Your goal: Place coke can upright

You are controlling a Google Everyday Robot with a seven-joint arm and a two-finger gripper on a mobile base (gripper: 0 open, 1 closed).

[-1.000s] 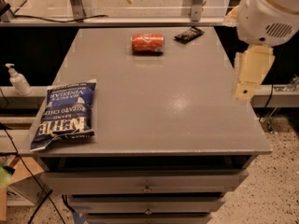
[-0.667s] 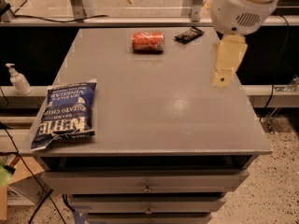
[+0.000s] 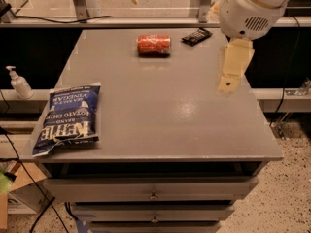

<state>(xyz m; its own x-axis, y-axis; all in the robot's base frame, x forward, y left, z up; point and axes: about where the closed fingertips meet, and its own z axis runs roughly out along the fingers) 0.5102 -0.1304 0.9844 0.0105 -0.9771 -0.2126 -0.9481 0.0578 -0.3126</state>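
The coke can (image 3: 153, 44) is red-orange and lies on its side near the far edge of the grey table (image 3: 160, 106), its silver ends facing left and right. My gripper (image 3: 226, 84) hangs from the white arm at the upper right. It hovers above the table's right side, to the right of the can and nearer to me, clear of it. It holds nothing that I can see.
A small dark snack wrapper (image 3: 197, 36) lies at the far edge, right of the can. A blue chip bag (image 3: 68, 115) lies at the front left. A soap bottle (image 3: 19, 84) stands on a ledge to the left. Drawers (image 3: 153, 191) sit under the tabletop.
My arm has swung left over the table toward the can's side, then nearly stopped. The can, wrapper and chip bag have not moved.
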